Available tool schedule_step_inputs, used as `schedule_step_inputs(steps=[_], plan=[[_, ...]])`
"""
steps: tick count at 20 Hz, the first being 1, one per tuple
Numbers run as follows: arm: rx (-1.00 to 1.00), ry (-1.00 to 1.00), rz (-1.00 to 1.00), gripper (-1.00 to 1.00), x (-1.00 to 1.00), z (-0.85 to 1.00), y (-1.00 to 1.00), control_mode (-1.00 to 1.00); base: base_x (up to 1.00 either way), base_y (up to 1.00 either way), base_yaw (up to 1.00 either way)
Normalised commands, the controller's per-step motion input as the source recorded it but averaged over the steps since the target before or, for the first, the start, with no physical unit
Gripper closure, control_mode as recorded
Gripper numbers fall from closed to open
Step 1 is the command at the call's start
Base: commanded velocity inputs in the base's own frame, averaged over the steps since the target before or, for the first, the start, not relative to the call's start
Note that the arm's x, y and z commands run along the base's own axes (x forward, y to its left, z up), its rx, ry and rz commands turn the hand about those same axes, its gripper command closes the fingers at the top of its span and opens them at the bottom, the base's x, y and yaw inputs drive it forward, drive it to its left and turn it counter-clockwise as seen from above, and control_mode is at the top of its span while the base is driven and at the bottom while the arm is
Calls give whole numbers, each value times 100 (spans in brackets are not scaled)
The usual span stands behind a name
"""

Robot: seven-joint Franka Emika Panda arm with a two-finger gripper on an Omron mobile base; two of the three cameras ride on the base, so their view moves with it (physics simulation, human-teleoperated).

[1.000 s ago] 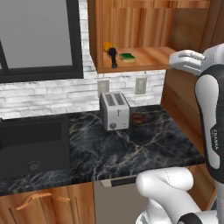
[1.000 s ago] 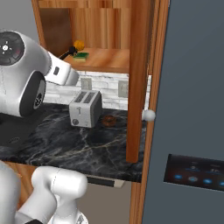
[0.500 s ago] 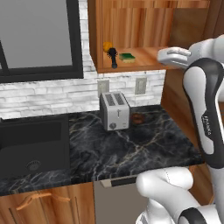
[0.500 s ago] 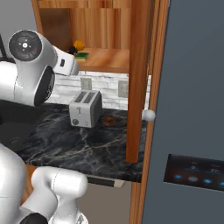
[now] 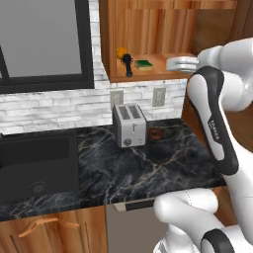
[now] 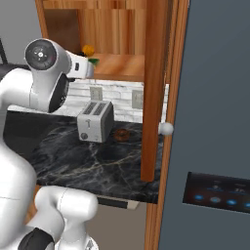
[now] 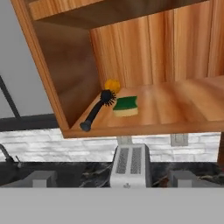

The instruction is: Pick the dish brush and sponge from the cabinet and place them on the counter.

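The cabinet [image 7: 131, 52] shelf holds the dish brush [image 7: 97, 110], sponge [image 7: 126, 105] and an orange ball [image 7: 112, 85]. A toaster [image 5: 129, 124] stands on the counter [image 5: 148, 168] under white brick; the gripper [image 7: 112, 179] gapes wide, empty

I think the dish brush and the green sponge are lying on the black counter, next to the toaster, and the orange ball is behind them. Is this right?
Not quite. The dish brush and the sponge lie on the shelf inside the cabinet, above the toaster, not on the counter. The hand view shows it. The orange ball is behind them, as you say.
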Motion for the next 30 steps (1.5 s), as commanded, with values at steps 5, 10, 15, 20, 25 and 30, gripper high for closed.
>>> schedule_step_inputs(steps=[5,10,15,20,25,30], plan=[[-3,1,0,-100,65,0,10,-100,0,0,0],[0,3,0,-100,64,0,3,-100,0,0,0],[-3,11,0,-100,58,-1,3,-100,0,0,0],[0,7,0,-100,67,-12,8,-100,0,0,0],[0,1,0,-100,61,-5,5,-100,0,0,0],[0,0,0,-100,48,-17,0,-100,0,0,0]])
